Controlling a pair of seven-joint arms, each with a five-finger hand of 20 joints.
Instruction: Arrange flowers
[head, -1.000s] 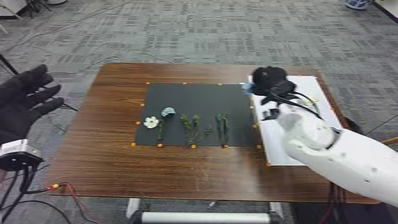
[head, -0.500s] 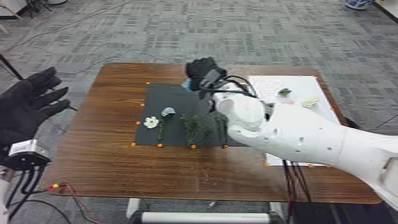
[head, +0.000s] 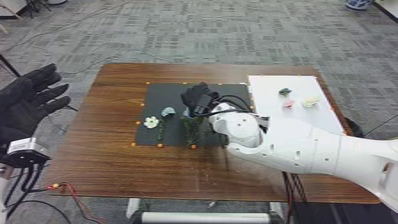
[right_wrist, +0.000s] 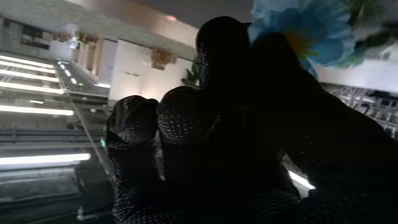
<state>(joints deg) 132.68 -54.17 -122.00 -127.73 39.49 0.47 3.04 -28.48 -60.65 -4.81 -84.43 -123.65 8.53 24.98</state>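
The right hand (head: 201, 95) is holding a blue flower (right_wrist: 324, 30) by its petals, pinching it between its thumb and fingers over the far part of the dark mat (head: 160, 93). Below, green stems (head: 193, 132) are lying on the mat, their near ends pointing toward the near edge. Left of them, a pale blue flower (head: 168, 111) and a white flower (head: 151, 122) are sitting beside the leftmost stem (head: 161, 132).

On the right of the worktop (head: 160, 172), a white board (head: 311, 118) is carrying a dark green flower (head: 284, 91), a pink one (head: 288, 103) and a cream one (head: 310, 102). The left hand (head: 22, 102) is waiting off the left side, fingers open and holding nothing.

The step in hand is seemingly placing a bloom on the arrangement. The next move is calling for lining it up with a stem's far end, lowering it gently and releasing without dragging its neighbours.
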